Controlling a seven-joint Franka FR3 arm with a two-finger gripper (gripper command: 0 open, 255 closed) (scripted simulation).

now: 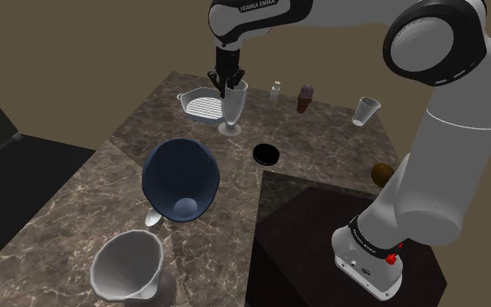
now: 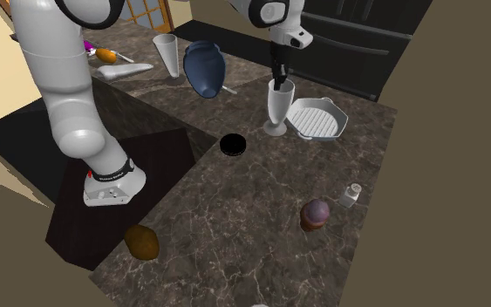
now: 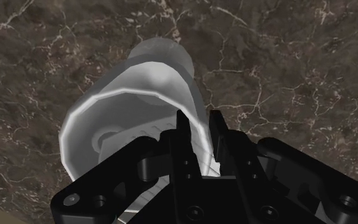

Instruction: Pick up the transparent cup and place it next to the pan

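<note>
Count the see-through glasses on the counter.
3: a footed glass beside the pan, a tumbler toward the shoulder view's right, and another glass at its bottom left. The arm may hide others.

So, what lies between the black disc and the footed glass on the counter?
Nothing: only bare marbled countertop lies between the black disc and the footed glass, as the second exterior view and the shoulder view both show.

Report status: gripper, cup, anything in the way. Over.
Gripper shut on the transparent cup at its rim. Cup upright, close beside the pan. Black disc stands apart, nothing blocking.
</note>
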